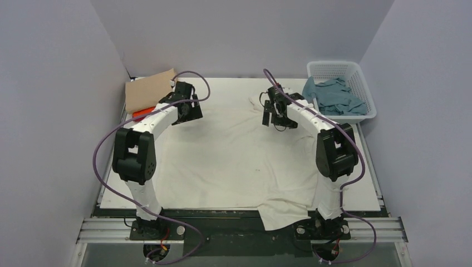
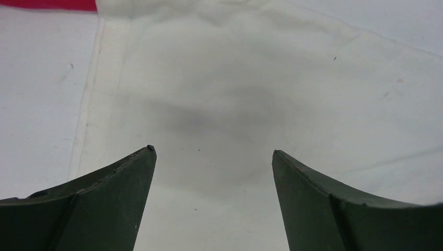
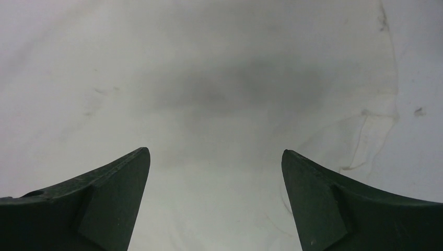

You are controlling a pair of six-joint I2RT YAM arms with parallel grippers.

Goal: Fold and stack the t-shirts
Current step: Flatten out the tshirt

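You had the left gripper (image 2: 214, 151) and right gripper (image 3: 216, 151) wide open over the large cream cloth t-shirt (image 1: 234, 161) near the far edge; the first fold next required pinching it there.

A white plastic lattice basket (image 1: 363, 83) sits at the far right corner of the white surface (image 1: 367, 192) — pale lilac walls (image 1: 239, 33) enclose it, a metal rail (image 1: 106, 231) along the near edge.
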